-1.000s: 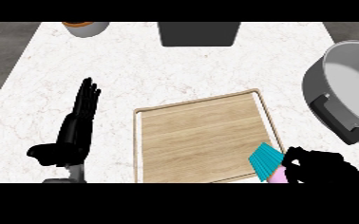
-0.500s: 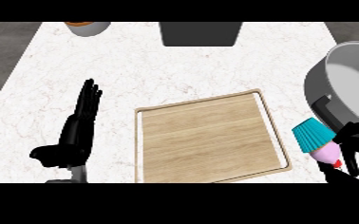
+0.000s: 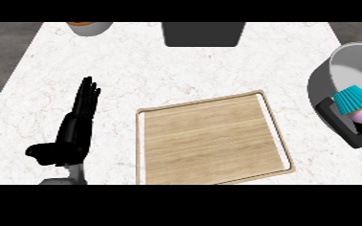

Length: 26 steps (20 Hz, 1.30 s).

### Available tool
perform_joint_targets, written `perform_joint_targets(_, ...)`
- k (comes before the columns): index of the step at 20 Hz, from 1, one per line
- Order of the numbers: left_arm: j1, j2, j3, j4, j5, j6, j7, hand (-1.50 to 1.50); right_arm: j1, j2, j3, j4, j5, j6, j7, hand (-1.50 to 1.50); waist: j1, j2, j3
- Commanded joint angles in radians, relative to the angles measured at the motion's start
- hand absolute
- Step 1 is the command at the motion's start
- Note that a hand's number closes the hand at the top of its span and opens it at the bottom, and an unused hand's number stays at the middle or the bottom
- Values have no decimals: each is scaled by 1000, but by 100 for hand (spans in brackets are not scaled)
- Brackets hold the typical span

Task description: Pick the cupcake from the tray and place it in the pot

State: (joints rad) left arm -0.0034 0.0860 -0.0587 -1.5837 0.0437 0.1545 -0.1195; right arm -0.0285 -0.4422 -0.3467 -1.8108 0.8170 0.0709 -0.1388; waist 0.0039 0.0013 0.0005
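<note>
The cupcake (image 3: 348,101), in a teal wrapper with pink frosting, lies tilted at the view's right edge. It is over the rim and black handle (image 3: 332,117) of the grey pot (image 3: 326,74). The right hand is past the right edge and does not show. The wooden tray (image 3: 201,105) lies at centre with nothing on it. At the lower left, my left hand (image 3: 74,127) rests open on the counter with straight fingers pointing away.
A dark grey container (image 3: 203,33) stands at the counter's far edge in the middle. A small grey bowl (image 3: 90,28) with something orange in it sits at the far left. White marble counter (image 3: 176,72) lies between the tray and these.
The cupcake has gone from the tray's near right corner up and to the right, to the pot's rim. The right hand has left the view. The left hand has stayed still.
</note>
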Motion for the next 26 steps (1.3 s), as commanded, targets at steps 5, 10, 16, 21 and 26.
perform_joint_targets(5,29,3,14,-18,19,-28,-6,0,-213,-158,-107,427,-57,3,-149,150,5,0,0)
perform_joint_targets(10,-2,-24,-18,-2,-27,-1,3,0,-298,-170,-51,724,6,-58,-253,150,7,1,0)
perform_joint_targets(16,-24,-47,-24,44,-43,14,-19,0,-465,-246,-38,1113,93,-132,-321,150,19,7,1)
perform_joint_targets(21,-8,-50,-29,8,-38,12,-6,0,-490,-247,-39,1290,153,-131,-178,-150,33,11,2)
perform_joint_targets(26,-54,-28,-4,15,-35,7,26,0,-497,-249,-82,1431,63,-91,-466,-150,18,10,3)
